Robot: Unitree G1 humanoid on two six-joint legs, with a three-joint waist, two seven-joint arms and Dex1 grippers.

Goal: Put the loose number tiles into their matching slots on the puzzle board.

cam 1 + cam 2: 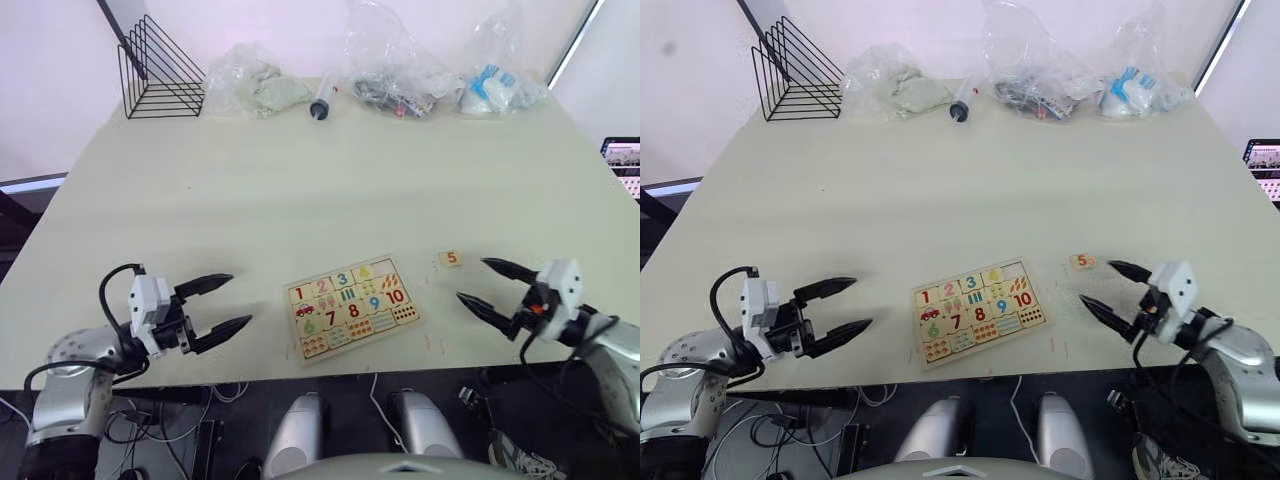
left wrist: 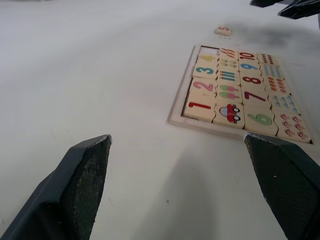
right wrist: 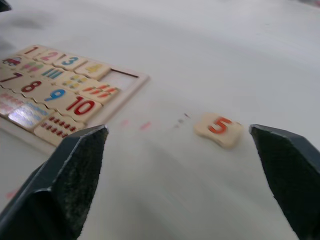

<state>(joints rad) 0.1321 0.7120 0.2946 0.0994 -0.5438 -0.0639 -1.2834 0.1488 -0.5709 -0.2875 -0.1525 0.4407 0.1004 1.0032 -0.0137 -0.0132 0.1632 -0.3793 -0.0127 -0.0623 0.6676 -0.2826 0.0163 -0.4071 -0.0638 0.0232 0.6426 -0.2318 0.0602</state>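
The puzzle board (image 1: 352, 305) lies flat near the table's front edge, between my two grippers. Its top row holds tiles 1, 2, 3 and 4, and the slot (image 3: 122, 75) at that row's right end is bare. One loose number tile, the orange 5 (image 1: 451, 258), rests on the table just right of the board. My right gripper (image 1: 472, 279) is open, low over the table, right beside that tile, which lies between its spread fingers (image 3: 290, 165) in the right wrist view. My left gripper (image 1: 238, 300) is open and holds nothing, left of the board.
A black wire rack (image 1: 160, 70) stands at the back left. Several clear plastic bags (image 1: 400, 80) and a syringe-like tube (image 1: 320, 103) line the far edge. The table's front edge (image 1: 420, 365) runs close below the board.
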